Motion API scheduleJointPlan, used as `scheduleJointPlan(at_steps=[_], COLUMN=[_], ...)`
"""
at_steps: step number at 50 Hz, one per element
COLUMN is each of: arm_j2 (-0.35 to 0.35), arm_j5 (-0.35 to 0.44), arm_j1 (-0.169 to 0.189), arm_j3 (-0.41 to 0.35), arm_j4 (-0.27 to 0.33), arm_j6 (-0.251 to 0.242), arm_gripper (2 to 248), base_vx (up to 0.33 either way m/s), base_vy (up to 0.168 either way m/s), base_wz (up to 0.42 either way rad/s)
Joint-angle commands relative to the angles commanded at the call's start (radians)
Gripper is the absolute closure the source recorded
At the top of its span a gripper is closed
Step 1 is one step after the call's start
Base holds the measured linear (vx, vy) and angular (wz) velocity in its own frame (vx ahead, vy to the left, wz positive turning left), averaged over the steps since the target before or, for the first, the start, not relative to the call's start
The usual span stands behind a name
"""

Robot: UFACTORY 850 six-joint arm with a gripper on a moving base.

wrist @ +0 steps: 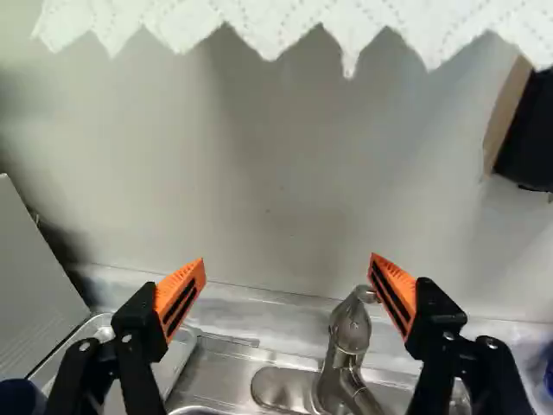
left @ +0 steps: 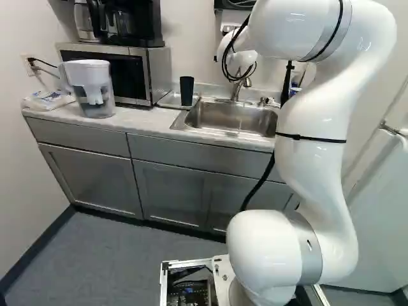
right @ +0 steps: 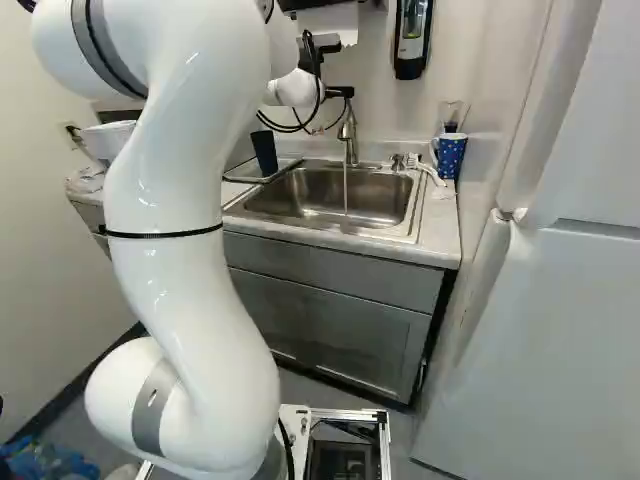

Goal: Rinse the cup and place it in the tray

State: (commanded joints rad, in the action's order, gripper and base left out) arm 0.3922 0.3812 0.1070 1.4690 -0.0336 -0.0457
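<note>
The white arm reaches over the counter towards the wall. Set into the counter is the sink; beside it lies the metal tray. The tap rises at the back of the sink. The gripper is released, its orange-padded fingers spread wide with nothing between them, near the tap. The cup stands in the tray, so the placing appears complete; the rinse is presumably done as well, though no wetness can be made out on the cup at this size. It is plain, dark and tapered, with its wider end uppermost. A thin stream of water runs from the tap; shutting it off is probably all that is left.
</note>
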Motion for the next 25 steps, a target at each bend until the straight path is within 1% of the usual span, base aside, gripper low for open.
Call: scheduleJointPlan(at_steps=[25], arm_j2=[-0.003], arm_j5=[-0.027], arm_j1=[0.000], arm_j3=[-0.003], arm_j4=[0.000], arm_j6=[0.000], arm_gripper=[3], base_vx=[0.000], base_vy=[0.000], base_wz=[0.000])
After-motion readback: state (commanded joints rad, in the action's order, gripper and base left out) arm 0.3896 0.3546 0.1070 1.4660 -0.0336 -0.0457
